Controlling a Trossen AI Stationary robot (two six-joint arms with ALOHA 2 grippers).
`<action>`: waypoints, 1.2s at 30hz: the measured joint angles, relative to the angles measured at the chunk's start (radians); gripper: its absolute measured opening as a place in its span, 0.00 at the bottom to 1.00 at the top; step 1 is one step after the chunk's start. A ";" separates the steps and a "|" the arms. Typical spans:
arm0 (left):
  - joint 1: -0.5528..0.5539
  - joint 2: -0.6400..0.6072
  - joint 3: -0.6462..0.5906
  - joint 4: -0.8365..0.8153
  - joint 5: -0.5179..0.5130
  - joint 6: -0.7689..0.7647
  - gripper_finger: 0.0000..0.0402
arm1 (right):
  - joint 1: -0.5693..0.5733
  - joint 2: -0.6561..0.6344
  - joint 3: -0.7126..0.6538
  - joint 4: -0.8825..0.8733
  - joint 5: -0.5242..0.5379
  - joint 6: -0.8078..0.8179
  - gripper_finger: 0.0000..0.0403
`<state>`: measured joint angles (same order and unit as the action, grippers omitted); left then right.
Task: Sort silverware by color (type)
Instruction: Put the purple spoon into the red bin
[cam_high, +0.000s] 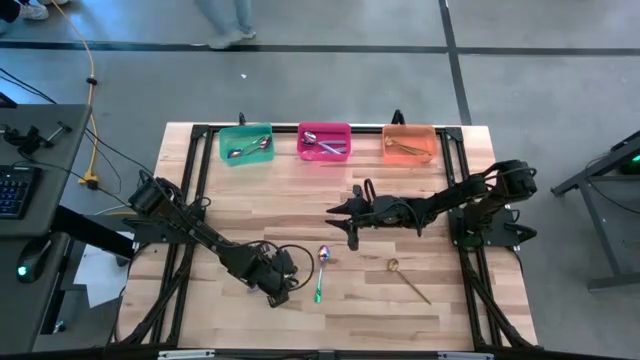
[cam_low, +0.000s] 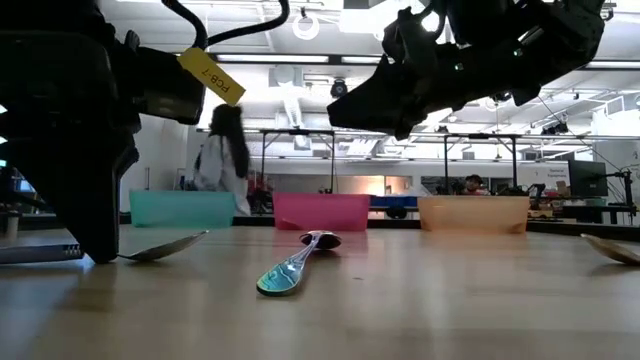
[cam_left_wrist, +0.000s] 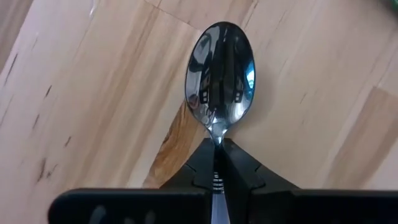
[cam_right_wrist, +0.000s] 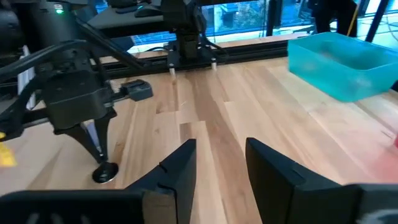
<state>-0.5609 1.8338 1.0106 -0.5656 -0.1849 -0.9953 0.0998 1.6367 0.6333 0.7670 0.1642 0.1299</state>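
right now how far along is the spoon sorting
Done: spoons already lie in the teal bin, pink bin and orange bin. In hand: the left gripper is shut on a spoon at the table's near edge. Left: the green-handled spoon and the gold-handled spoon lie on the table. The right gripper hangs open mid-table, holding nothing.

the light wood tabletop (cam_high: 400, 320) carries three bins along its far edge: a teal bin (cam_high: 246, 143), a pink bin (cam_high: 324, 141) and an orange bin (cam_high: 409, 143). near the front edge lie a green-handled spoon (cam_high: 320, 275) and, well apart, a gold-handled spoon (cam_high: 409, 279).
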 joint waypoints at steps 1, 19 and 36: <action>0.006 -0.010 -0.001 -0.003 0.000 0.015 0.01 | -0.005 0.000 0.000 0.000 0.000 0.000 0.31; 0.122 -0.429 -0.434 0.429 -0.172 0.040 0.00 | -0.063 0.000 0.000 -0.002 -0.013 0.019 0.31; 0.368 -0.558 -0.701 1.370 -0.273 0.500 0.00 | -0.032 0.094 0.143 0.017 -0.115 0.206 0.39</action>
<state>-0.1925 1.2760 0.3099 0.8046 -0.4582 -0.4955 0.0681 1.7303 0.7762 0.7835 0.0490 0.3354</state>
